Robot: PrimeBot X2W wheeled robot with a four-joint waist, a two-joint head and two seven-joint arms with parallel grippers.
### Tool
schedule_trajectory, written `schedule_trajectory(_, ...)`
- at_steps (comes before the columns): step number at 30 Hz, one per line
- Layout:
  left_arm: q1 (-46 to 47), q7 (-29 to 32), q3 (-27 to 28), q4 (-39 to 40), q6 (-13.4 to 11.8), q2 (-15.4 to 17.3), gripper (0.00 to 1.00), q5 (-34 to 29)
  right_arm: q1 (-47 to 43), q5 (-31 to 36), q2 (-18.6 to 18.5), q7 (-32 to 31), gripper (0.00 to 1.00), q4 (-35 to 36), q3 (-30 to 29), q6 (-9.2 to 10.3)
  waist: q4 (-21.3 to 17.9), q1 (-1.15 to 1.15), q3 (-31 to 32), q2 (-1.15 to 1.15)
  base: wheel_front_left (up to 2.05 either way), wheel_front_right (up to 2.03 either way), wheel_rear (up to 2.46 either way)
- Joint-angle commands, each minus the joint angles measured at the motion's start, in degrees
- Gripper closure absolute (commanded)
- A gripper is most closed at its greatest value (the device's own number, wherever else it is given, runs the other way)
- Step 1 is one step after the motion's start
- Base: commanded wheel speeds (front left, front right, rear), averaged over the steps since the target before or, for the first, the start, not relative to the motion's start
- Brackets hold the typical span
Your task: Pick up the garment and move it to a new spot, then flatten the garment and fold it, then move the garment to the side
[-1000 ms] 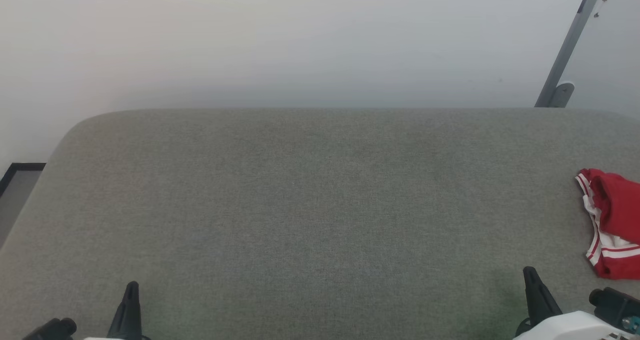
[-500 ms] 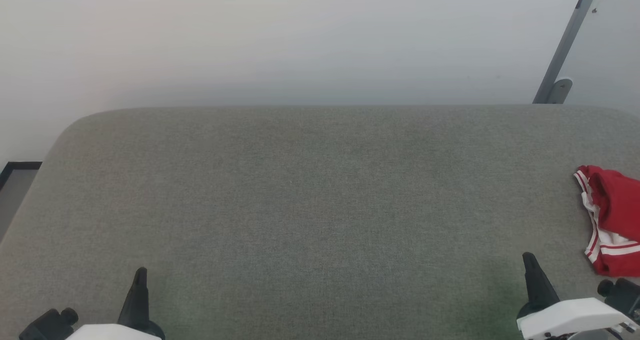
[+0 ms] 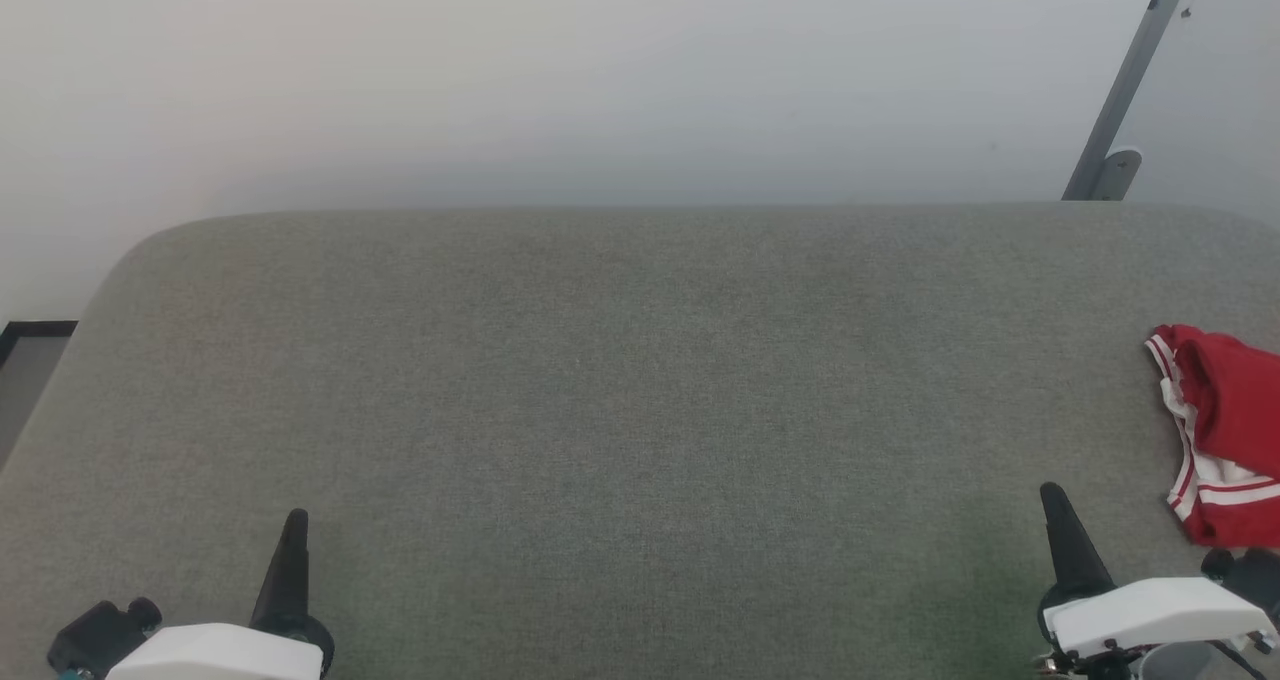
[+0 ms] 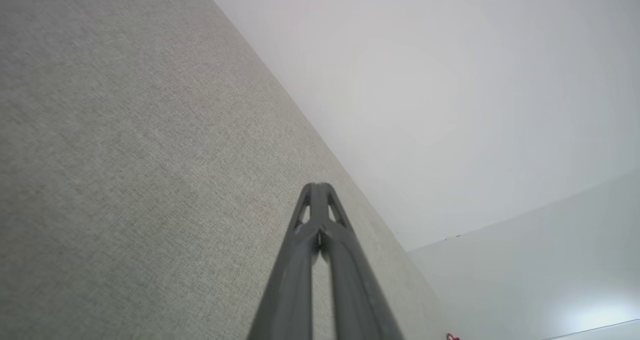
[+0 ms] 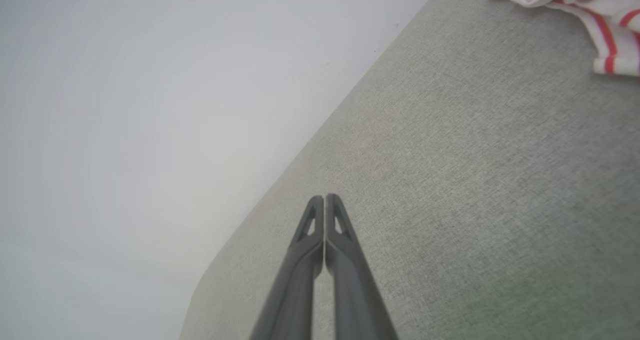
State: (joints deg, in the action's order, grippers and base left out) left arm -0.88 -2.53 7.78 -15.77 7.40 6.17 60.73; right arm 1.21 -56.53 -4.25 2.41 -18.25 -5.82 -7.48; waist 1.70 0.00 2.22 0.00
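The garment (image 3: 1225, 430), red with white and red-striped trim, lies crumpled at the far right edge of the grey fabric surface (image 3: 620, 380), partly cut off by the head view. Its white striped trim (image 5: 600, 10) shows in the top right corner of the right wrist view. My right gripper (image 3: 1052, 500) is shut and empty at the lower right, a short way left of and nearer than the garment. At the lower left my left gripper (image 3: 296, 522) is shut with nothing in it. Both wrist views show the fingers (image 4: 318, 200) (image 5: 325, 205) pressed together over the fabric.
A pale wall rises behind the grey surface. A grey metal post (image 3: 1125, 90) with a foot leans at the back right. A dark-framed strip (image 3: 30, 335) of floor shows past the surface's left edge.
Both grippers have come further up into the head view, with more of their white wrists showing. The whole picture has shifted slightly, so the camera moved. The garment lies as before.
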Motion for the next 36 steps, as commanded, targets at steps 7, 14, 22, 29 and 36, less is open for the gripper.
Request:
schedule_trajectory(7, 2.15, 1.49, -0.09, 0.88, 0.08, -0.26, 1.00, 4.74, 1.83, -5.40, 0.08, -1.36, 1.00, 1.38, -0.22, -0.02, -0.17, 0.00, -0.24, 0.00, 0.00, 0.00, 0.00)
schedule_trajectory(14, 3.02, 2.54, -0.26, 1.01, 0.09, -0.68, 1.00, 8.49, 2.25, -9.61, 0.26, -2.48, 1.00, 1.82, -0.32, -0.02, -0.33, 0.00, -0.47, 0.00, 0.00, 0.00, 0.00)
schedule_trajectory(22, 3.80, 3.69, -0.45, 1.17, 0.10, -1.16, 1.00, 12.53, 2.89, -14.15, 0.46, -3.63, 1.00, 2.31, -0.41, -0.02, -0.53, 0.00, -0.74, 0.00, 0.00, 0.00, 0.00)
schedule_trajectory(29, 4.34, 4.69, -0.59, 1.29, 0.11, -1.56, 1.00, 15.79, 3.25, -17.84, 0.64, -4.54, 1.00, 2.72, -0.49, -0.02, -0.69, 0.00, -0.98, 0.00, 0.00, 0.00, 0.00)
schedule_trajectory(36, 5.16, 5.64, -0.73, 1.44, 0.12, -1.95, 1.00, 19.32, 3.77, -21.87, 0.84, -5.55, 1.00, 3.04, -0.56, -0.02, -0.89, 0.00, -1.25, 0.00, 0.00, 0.00, 0.00)
